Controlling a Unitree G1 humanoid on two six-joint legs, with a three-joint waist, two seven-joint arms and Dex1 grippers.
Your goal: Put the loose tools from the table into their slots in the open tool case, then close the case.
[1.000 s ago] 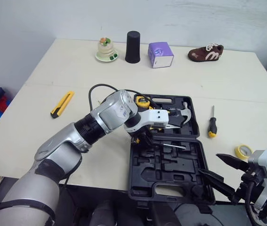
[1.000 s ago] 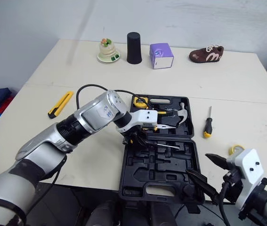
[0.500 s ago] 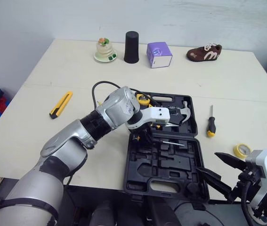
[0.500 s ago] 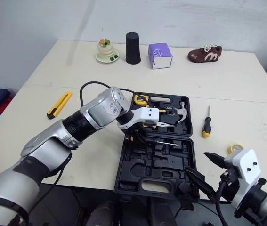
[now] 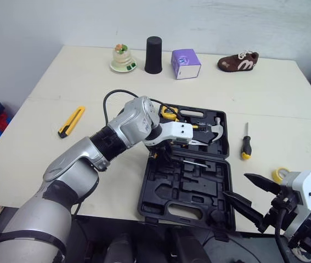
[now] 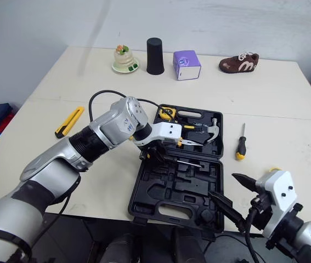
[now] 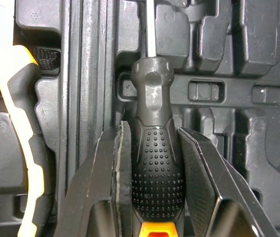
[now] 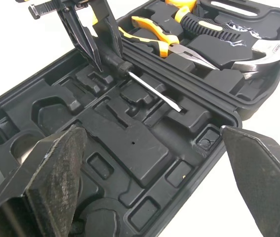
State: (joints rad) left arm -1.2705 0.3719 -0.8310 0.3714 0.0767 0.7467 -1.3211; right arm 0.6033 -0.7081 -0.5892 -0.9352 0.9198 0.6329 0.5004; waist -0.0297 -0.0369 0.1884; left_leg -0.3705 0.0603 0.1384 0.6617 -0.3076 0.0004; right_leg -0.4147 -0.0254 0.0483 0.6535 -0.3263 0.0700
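The black tool case (image 5: 151,201) lies open near the table's front edge. Over its moulded slots my left gripper (image 5: 163,156) is shut on a black-handled screwdriver (image 7: 152,148); its bare shaft (image 5: 197,162) points right, low above the tray. A hammer (image 5: 215,131), yellow-handled pliers (image 8: 152,29) and a tape measure (image 5: 169,114) lie in the far half. My right gripper (image 5: 249,193) hangs open and holds nothing beside the case's front right corner. Loose on the table are a yellow utility knife (image 5: 72,121), a second screwdriver (image 5: 246,143) and a yellow tape roll (image 5: 280,175).
Along the table's far edge stand a small figurine on a plate (image 5: 123,58), a black cup (image 5: 154,55), a purple box (image 5: 186,63) and a brown shoe (image 5: 238,61). A black cable (image 5: 114,98) loops over my left forearm.
The case has slid and turned a little to the left, its near corner most. My left gripper moved left with the screwdriver. My right gripper drifted slightly left, still open.
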